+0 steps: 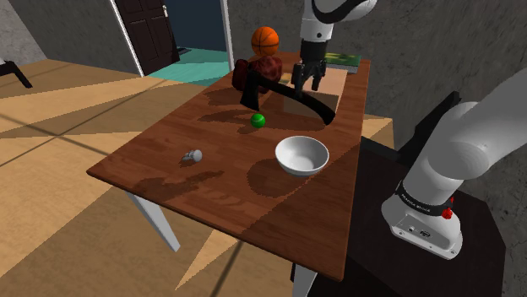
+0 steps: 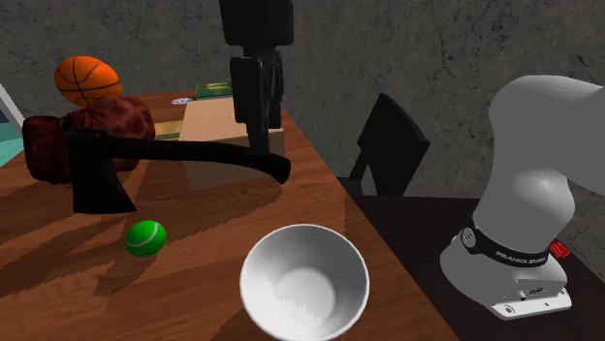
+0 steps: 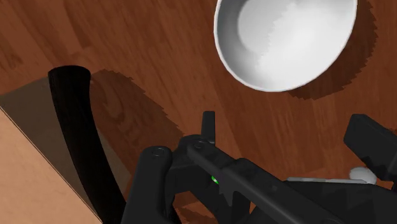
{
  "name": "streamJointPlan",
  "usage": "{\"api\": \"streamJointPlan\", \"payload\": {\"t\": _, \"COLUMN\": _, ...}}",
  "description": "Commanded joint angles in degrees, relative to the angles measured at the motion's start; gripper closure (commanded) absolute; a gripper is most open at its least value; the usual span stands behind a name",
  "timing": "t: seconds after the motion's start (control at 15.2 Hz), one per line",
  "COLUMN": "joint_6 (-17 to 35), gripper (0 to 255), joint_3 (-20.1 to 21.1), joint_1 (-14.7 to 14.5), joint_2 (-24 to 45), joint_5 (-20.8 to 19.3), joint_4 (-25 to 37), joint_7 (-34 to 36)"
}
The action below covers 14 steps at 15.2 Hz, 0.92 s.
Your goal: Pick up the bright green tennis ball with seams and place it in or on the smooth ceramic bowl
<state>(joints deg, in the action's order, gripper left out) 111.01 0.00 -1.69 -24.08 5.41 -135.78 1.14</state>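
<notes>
Big wood table (image 1: 182,173). Axe (image 2: 194,158) lay across the far end. Bowl (image 1: 301,156) was empty. Gripper (image 1: 306,84) hung over the axe handle, jaws apart, nothing held. Ball (image 1: 258,121) sat on bare wood, approx. 10 o'clock from the bowl in the shoulder view, apart from it. Prob. light, springy and quick to roll, so pinch across its widest part, straight from above.

On the table (image 1: 160,169), the bowl (image 1: 301,156) sits centre right in the shoulder view, the tennis ball (image 1: 258,121) up-left of it, the axe (image 1: 251,91) behind both.
</notes>
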Motion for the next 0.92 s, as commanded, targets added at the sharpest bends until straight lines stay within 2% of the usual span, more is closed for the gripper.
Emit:
{"api": "streamJointPlan", "payload": {"t": 0.0, "joint_6": 3.18, "gripper": 0, "joint_3": 0.32, "joint_1": 0.15, "joint_2": 4.54, "joint_5": -0.58, "joint_4": 1.46, "joint_7": 0.37}}
{"api": "streamJointPlan", "payload": {"t": 0.46, "joint_6": 11.03, "gripper": 0, "joint_3": 1.38, "joint_1": 0.38, "joint_2": 20.15, "joint_5": -3.22, "joint_4": 9.38, "joint_7": 2.88}}
{"api": "streamJointPlan", "payload": {"t": 0.86, "joint_6": 14.86, "gripper": 0, "joint_3": 1.4, "joint_1": 0.18, "joint_2": 33.63, "joint_5": -6.22, "joint_4": 19.05, "joint_7": 5.44}}
